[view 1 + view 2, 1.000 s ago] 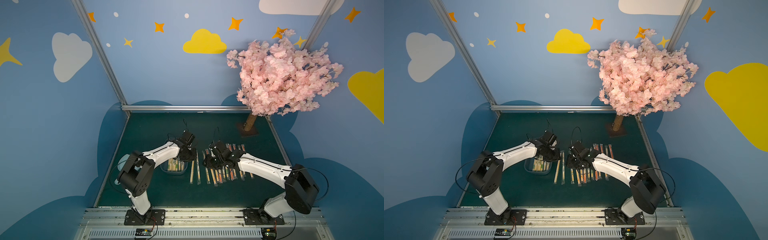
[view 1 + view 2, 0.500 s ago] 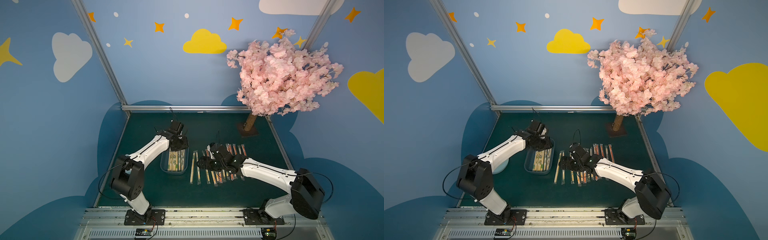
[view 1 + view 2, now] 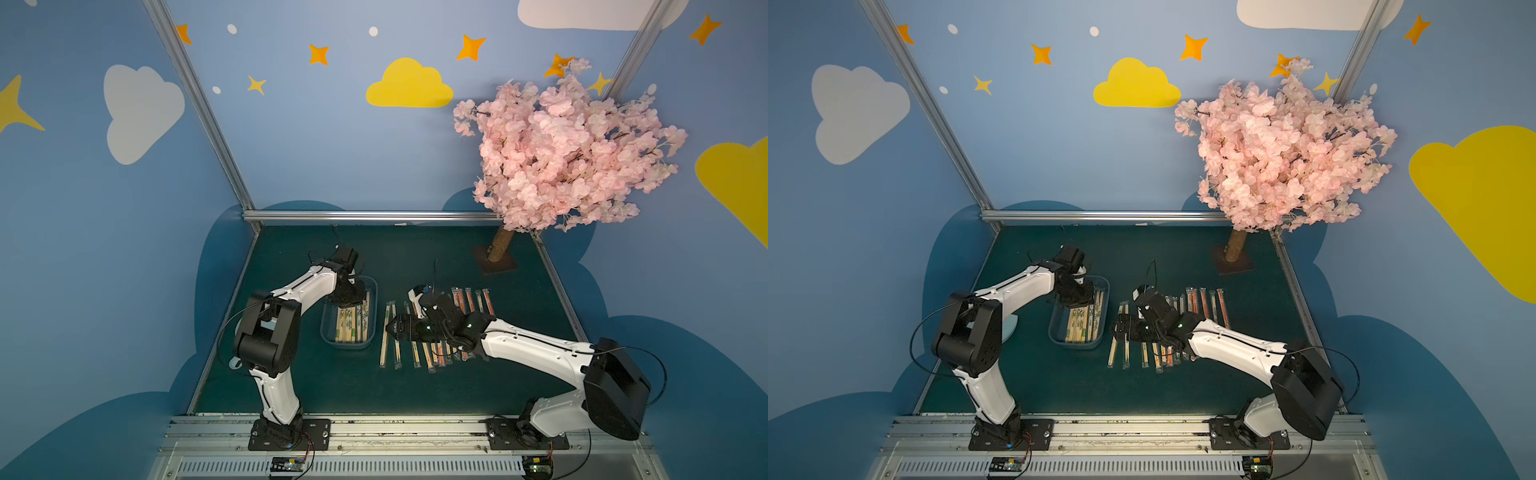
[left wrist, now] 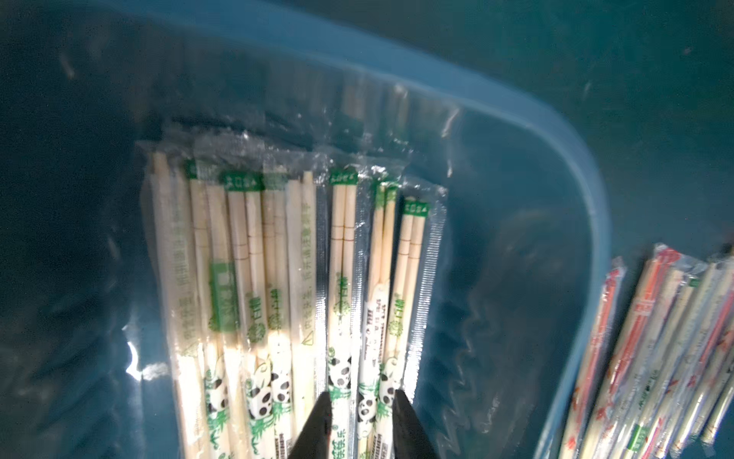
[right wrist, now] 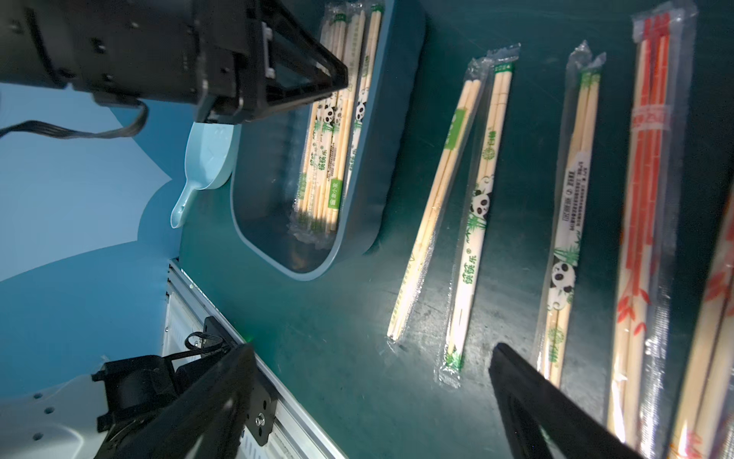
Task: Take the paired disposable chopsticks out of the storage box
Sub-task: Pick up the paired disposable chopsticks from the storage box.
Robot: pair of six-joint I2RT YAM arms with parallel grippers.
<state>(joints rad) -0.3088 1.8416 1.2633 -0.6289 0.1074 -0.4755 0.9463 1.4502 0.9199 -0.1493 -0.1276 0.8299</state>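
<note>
chopsticks (image 4: 343, 246): pandas (image 4: 338, 367), wrist views only

**Tally: one box, two lots of chopsticks, two arms**

One storage box (image 5: 381, 179) stands on the mat (image 3: 332, 390). In the left wrist view, eight sleeved chopstick pairs (image 4: 254, 258) can be told apart inside it, all with green print. Any lying beneath them are hidden.

At three o'clock from the box, a row of loose pairs (image 5: 478, 206) lies on the mat. It holds at least ten, at least three of them with orange-red print. The right arm (image 3: 532, 345) covers the row's middle, so the full number cannot be told.

There are two arms, the left arm (image 3: 307, 286) being the other. One pale blue scoop (image 5: 208, 155) lies at nine o'clock from the box. One pink blossom tree (image 3: 561, 153) stands at one o'clock on the mat.
</note>
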